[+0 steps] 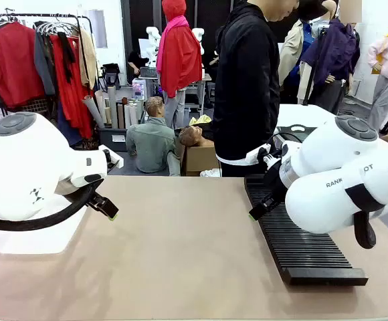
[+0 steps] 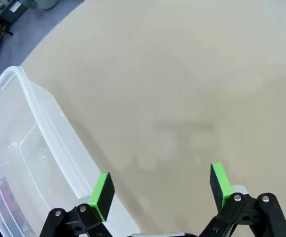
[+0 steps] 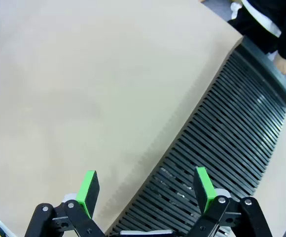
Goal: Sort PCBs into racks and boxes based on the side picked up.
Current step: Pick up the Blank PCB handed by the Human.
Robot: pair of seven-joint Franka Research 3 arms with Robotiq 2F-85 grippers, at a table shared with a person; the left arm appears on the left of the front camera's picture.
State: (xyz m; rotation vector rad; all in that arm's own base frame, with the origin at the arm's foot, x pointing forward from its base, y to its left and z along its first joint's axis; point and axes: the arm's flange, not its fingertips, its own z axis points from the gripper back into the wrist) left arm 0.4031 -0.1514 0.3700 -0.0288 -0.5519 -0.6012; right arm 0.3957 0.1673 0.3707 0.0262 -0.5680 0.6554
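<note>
Both arms hang over the pale tan surface (image 1: 180, 254) with nothing in hand. The left claw (image 2: 161, 190) is spread wide, its green pads (image 2: 102, 193) well apart with only bare tabletop between them. Just beside it is the clear plastic tub with rounded corners and a thick rim (image 2: 49, 118). The right claw (image 3: 145, 190) is spread wide and empty too, and it hangs over the near edge of the long black slotted rack (image 3: 232, 133).

From the front, the rack (image 1: 308, 247) runs along the robot's right side of the surface, from the near edge towards the far one. A person in a black top (image 1: 247, 87) stands close to its far end. I can't make out what the person's hands are doing.

Every rib of the rack that I can see is bare, with no circuit board standing in a slot. The tub also looks empty, as far as its cloudy wall lets me judge.

So I'd say the sorting has barely started, or is paused between boards. Nothing has been filed in either place, and all of the work seems to be left. A board has to reach one of the claws first. Then the face it is picked up by should decide between the rack and the tub.
</note>
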